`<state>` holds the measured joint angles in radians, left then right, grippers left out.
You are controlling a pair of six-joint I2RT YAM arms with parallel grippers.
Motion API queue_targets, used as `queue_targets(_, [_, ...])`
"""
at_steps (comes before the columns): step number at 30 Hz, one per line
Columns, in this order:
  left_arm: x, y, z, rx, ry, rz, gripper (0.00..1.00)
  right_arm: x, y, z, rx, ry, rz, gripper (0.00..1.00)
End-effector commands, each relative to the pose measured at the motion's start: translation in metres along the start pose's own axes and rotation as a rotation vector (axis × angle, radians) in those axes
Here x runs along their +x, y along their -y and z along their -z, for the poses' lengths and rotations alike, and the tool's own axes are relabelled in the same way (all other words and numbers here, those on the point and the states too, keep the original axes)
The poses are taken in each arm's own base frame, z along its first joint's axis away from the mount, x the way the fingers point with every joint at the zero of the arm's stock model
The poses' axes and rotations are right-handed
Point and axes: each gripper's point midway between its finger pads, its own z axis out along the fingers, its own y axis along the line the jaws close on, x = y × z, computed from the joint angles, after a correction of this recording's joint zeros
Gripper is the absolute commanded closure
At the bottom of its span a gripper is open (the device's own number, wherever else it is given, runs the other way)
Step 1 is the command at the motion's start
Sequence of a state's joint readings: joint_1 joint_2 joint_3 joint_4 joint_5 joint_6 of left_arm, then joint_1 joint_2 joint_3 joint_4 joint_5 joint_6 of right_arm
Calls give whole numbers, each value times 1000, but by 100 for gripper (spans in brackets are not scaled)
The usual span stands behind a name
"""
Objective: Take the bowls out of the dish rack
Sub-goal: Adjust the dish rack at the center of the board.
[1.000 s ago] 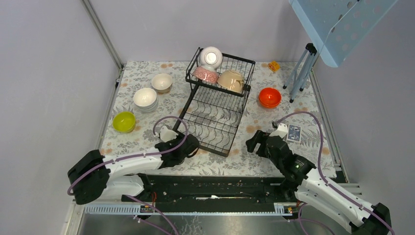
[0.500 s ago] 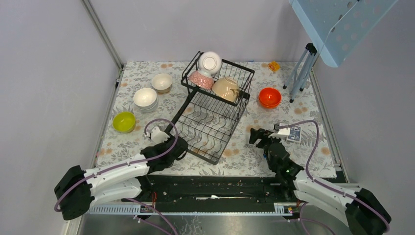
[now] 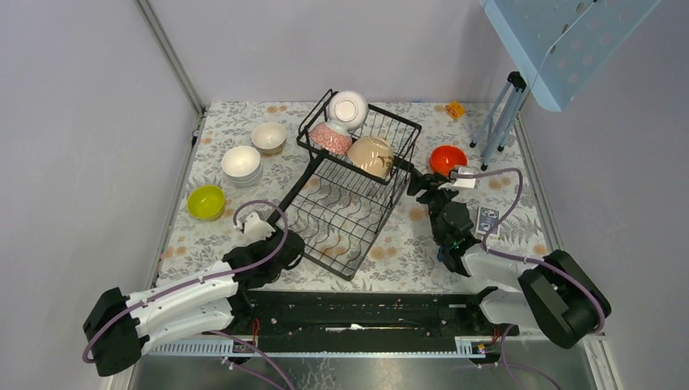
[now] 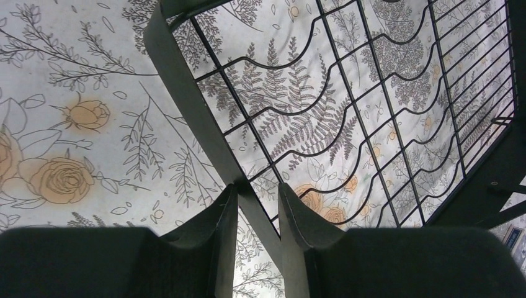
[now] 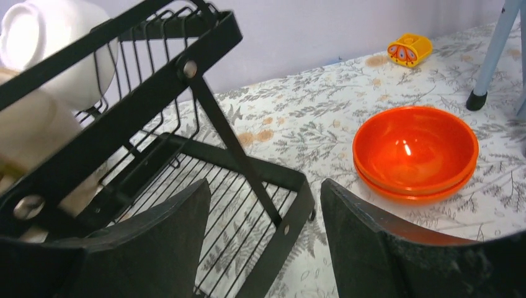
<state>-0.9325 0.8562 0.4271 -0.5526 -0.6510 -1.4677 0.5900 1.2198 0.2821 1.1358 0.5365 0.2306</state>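
Bowls are split between rack and table from where I stand: three sit in the upper basket (image 3: pixel 388 120) of the dish rack (image 3: pixel 378 227), a white bowl (image 3: pixel 348 106) tipped on its side at the far corner, a pink-patterned bowl (image 3: pixel 329 138) just beside it, and a beige bowl (image 3: pixel 370 154) lying dome up to the right of that. Out on the floral cloth (image 3: pixel 244 236), well left of the rack, are a cream bowl (image 3: pixel 268 136), a white stack (image 3: pixel 241 162) and a yellow-green bowl (image 3: pixel 205 201); to its right, orange-red bowls (image 3: pixel 448 159) sit nested, mouth up. The rack lies skewed on the table, its long axis running on a diagonal, the low open end near and toward the left arm, the basket end far and to the right. The left gripper (image 3: pixel 284 244) is clamped on the near left frame bar of the rack, which the wrist view shows pinched between both fingers (image 4: pixel 226 223). The right gripper (image 3: pixel 422 183) hangs just beside the rack's right side under the basket, jaws spread wide, the slanted side post (image 5: pixel 226 133) showing between them; I cannot tell whether either finger touches it
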Motion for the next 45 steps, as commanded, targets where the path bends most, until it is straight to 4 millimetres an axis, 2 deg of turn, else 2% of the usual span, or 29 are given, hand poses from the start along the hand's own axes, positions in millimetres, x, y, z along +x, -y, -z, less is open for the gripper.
queue_targets(1, [-2,-16,4,-13,1,-64,72,-24,-22,-26,-93,55,-50,29])
queue_targets(9, [-6,-20,8,-10,6,-59,71,-2,-35,-50,-135,1,-38,34])
queue_targets(14, [-9,-23,11,-15,13,-64,71,7,-32,-61,-115,-8,-31,37])
queue_targets(19, [-12,-21,13,-6,20,-60,71,17,-32,-65,-118,-22,-15,51])
queue_targets(27, [-13,-17,11,-8,28,-85,70,14,-31,-54,-139,-3,-21,82])
queue_targets(31, [-14,-14,9,-6,37,-101,70,13,-29,-48,-134,-29,-25,93])
queue_targets(39, [-17,0,2,-1,59,-142,70,7,-26,-25,-133,-101,-58,97])
queue_targets(45, [-18,6,-15,-36,51,-157,70,8,-31,-4,-159,-189,-82,97])
